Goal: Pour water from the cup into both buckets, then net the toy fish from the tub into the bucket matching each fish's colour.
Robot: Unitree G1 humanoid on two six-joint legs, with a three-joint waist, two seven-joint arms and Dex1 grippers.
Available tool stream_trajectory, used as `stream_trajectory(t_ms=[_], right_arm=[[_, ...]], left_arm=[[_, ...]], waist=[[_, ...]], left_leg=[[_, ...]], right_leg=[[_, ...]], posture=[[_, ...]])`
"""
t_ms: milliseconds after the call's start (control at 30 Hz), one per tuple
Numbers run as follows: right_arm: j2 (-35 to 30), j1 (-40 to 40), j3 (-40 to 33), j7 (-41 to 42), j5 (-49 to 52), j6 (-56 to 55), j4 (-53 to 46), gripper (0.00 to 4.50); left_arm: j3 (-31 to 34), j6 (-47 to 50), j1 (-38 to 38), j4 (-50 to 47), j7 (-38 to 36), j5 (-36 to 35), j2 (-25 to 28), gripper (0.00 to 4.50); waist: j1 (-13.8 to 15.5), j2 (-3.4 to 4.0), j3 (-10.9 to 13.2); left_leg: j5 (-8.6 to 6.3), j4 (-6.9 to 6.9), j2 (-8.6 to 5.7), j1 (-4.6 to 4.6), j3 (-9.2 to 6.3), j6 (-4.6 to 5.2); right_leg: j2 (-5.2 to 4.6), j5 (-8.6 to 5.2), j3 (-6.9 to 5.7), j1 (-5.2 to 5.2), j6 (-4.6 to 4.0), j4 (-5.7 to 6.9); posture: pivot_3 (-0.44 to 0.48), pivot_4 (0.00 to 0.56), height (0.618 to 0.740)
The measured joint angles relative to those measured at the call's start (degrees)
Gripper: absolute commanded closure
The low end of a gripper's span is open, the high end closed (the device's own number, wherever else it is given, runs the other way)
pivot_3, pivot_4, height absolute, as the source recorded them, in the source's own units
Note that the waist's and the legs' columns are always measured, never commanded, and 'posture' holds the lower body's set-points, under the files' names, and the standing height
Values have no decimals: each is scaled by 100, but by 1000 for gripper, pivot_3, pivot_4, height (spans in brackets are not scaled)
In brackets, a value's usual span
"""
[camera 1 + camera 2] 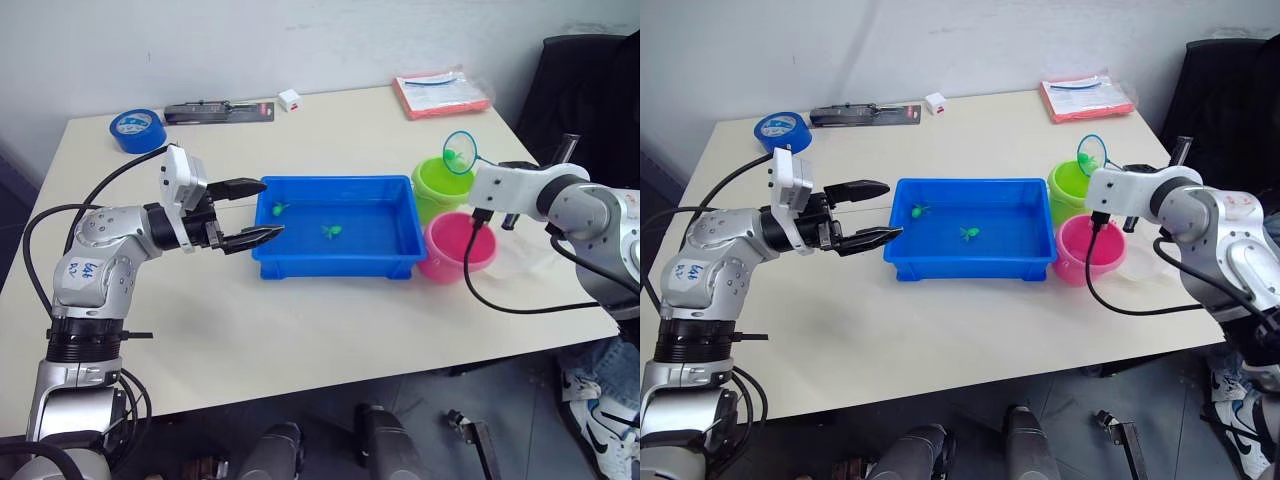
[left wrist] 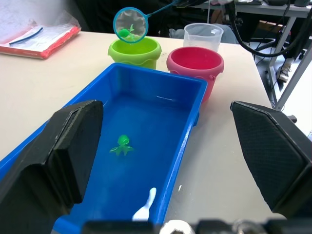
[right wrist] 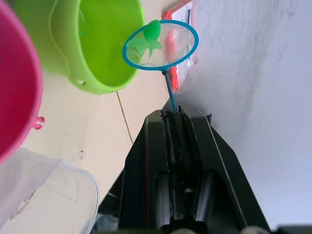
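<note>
The right tool (image 3: 171, 122) pinched the net (image 1: 460, 152), a green fish (image 3: 146, 41) inside, over the green bucket (image 1: 436, 185), ready for tipping; the left tool (image 1: 252, 213) hung spread beside the tub (image 1: 405, 205).

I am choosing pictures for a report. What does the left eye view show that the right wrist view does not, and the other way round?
Left eye view alone: the blue tub with two green fish, the left gripper open at the tub's end, the tape roll and the red folder's full outline.

Right wrist view alone: the right gripper's fingers shut on the net's handle.

Both: the net holding a green fish above the green bucket, the pink bucket and the clear cup.
</note>
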Motion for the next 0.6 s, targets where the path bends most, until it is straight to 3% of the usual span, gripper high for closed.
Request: stream_trajectory(t_ms=[367,500,600], right_arm=[[17,173,-285,111,-659,-734,-89,3715],[409,110,-628,496,-342,-330,-364,3715],[1181,-257,-1044,1103,370,885,-738,3715]], left_arm=[[8,-50,17,-2,29,79,-86,0],[59,-90,138,-30,128,96,-86,0],[143,-147,379,-87,245,97,-106,0]], waist=[[-1,0,0],[-19,0,0],[-39,1,0]], left_leg=[[0,0,1,0,1,0],[0,0,4,0,2,0],[0,2,8,1,1,-1]], right_leg=[[2,0,1,0,0,0],[5,0,3,0,0,1],[6,0,3,-1,0,5]], posture=[[0,150,740],[0,150,740],[0,150,740]])
